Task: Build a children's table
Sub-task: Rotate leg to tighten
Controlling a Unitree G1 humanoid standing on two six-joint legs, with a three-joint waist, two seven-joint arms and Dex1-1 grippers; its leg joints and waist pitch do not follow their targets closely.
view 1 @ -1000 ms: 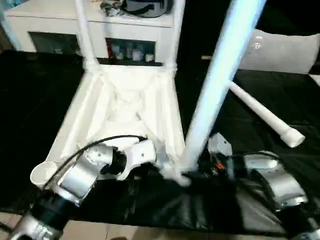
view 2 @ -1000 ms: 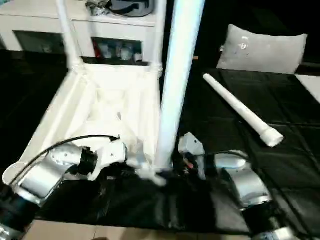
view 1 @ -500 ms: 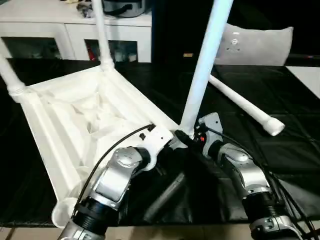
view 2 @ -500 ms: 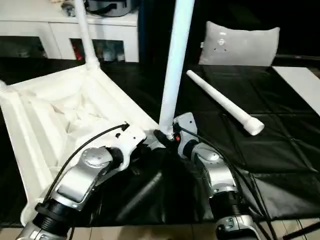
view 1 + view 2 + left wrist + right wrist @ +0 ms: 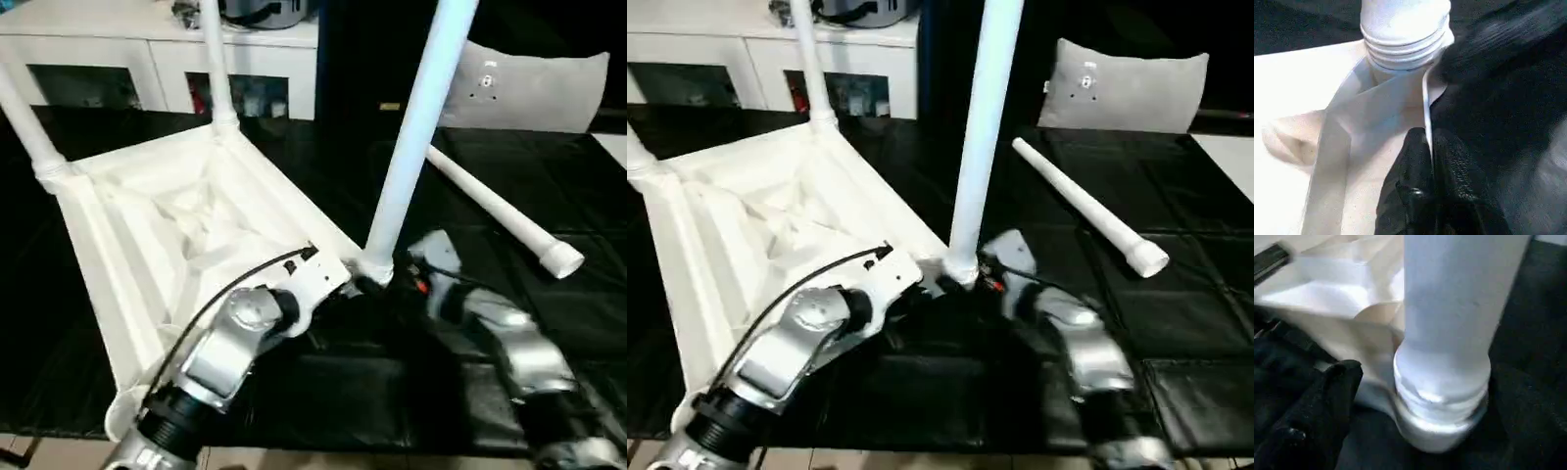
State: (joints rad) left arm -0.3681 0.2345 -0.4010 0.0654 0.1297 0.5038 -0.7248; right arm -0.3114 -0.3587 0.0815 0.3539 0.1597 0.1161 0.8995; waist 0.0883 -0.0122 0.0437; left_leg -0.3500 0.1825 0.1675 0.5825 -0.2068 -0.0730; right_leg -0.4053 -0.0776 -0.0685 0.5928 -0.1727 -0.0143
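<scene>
White leg [image 5: 416,132] runs off frame; its socket [image 5: 375,269] shows at its foot.

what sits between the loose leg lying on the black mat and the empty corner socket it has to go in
Both arms and the upright leg do. The loose leg lies beyond the right gripper; the empty socket is at the tabletop's near corner, beside the left forearm.

Left fingers [image 5: 1422,161] pinched together, right gripper [image 5: 392,284] alongside.
</scene>
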